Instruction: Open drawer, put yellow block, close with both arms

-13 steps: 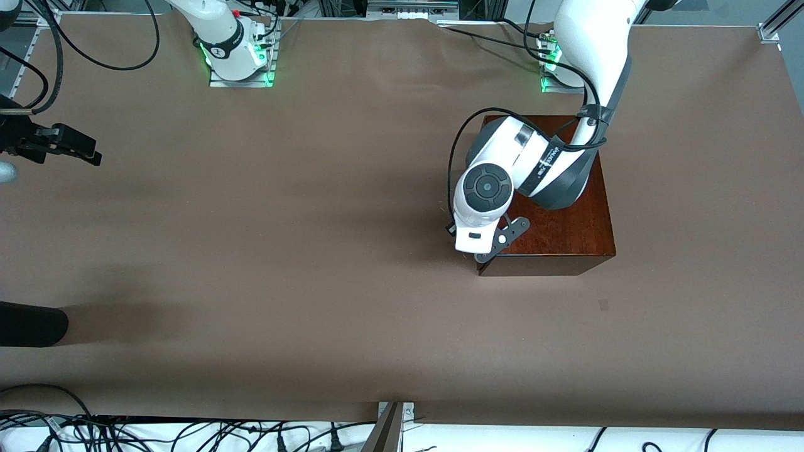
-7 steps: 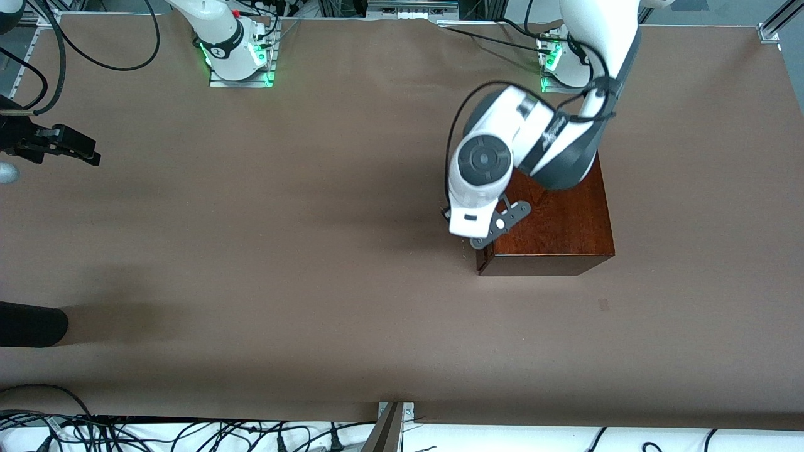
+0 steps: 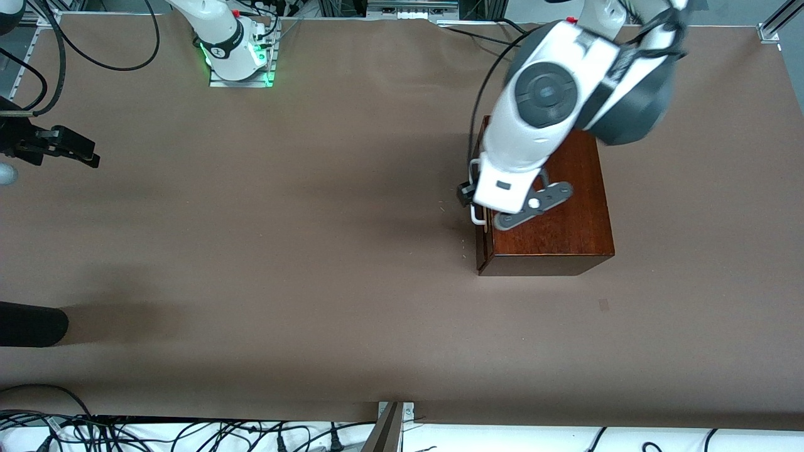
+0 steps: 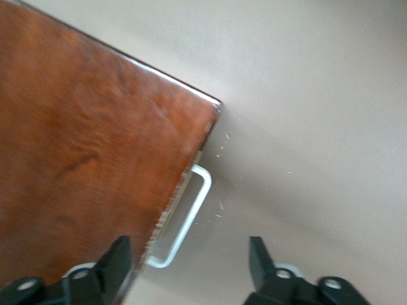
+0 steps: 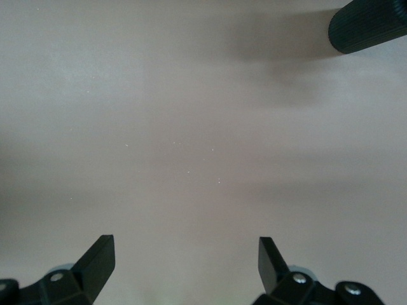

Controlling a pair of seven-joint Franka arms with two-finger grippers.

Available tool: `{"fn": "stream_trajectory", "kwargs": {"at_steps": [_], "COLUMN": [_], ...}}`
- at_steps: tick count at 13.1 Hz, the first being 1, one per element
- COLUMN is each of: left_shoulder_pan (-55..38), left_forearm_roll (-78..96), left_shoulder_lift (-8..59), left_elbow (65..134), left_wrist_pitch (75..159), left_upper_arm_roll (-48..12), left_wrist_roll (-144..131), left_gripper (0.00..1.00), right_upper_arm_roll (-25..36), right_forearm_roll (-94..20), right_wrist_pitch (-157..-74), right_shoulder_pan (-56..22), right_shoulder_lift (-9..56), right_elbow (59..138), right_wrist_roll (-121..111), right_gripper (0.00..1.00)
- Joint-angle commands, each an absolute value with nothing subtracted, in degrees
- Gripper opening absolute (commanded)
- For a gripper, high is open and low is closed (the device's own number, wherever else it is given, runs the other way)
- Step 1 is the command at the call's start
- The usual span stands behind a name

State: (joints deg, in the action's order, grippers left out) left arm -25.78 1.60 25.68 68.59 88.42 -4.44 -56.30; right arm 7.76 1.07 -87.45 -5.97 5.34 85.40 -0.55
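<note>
Your brown paper-covered table (image 3: 314, 251) carries one large item: the glossy mahogany-coloured wooden box (image 3: 553, 213), sitting toward the left arm's end so that arm can reach it from its own base. The drawer (image 3: 481, 238) of that box reads as shut, its dark front flush with the box body and facing the right arm's end of the table, which leaves the approach to the front open from the table's middle.

The white jointed left arm (image 3: 565, 100) hangs over the box, its wrist pitched down so the camera looks along the drawer front. The left gripper (image 4: 191, 267) is over the box edge with its black fingers spread wide, nothing between them; judged from that pose, it is not gripping the handle. The white U-shaped bar handle (image 4: 191, 216) stands proud of the drawer front, giving a finger something to hook.

The right arm waits; its base (image 3: 235, 53) glows green. The right gripper (image 5: 187, 264) hovers over bare table, fingers spread and empty.

You will find no small yellow cube in any view; it may lie inside the drawer, but that cannot be confirmed.
</note>
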Motion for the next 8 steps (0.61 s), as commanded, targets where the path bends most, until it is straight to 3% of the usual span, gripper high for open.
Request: {"fn": "stream_trajectory", "kwargs": {"at_steps": [1, 6, 8], "left_shoulder_pan": [-22.0, -9.8, -6.0], "left_forearm_roll": [3.0, 5.6, 6.2], "left_shoulder_lift": [19.8, 13.1, 8.5], "left_elbow": [69.6, 72.7, 78.5], "left_wrist_pitch": [83.7, 76.9, 77.7], "left_upper_arm_roll": [-4.6, -4.5, -4.1], "left_wrist_roll": [-47.2, -25.5, -19.3], "left_gripper": [1.0, 1.0, 1.0], "right_upper_arm_roll": [7.5, 7.5, 7.5], "right_forearm_roll": [1.9, 1.9, 1.8], "right_wrist_pitch": [-87.8, -87.9, -88.0], "right_shoulder_pan": [-5.9, -5.9, -5.9], "right_shoulder_lift": [5.3, 5.8, 6.1], "right_elbow": [85.3, 85.3, 85.3], "right_wrist_roll": [-0.1, -0.2, -0.2], "right_gripper": [1.0, 1.0, 1.0]}}
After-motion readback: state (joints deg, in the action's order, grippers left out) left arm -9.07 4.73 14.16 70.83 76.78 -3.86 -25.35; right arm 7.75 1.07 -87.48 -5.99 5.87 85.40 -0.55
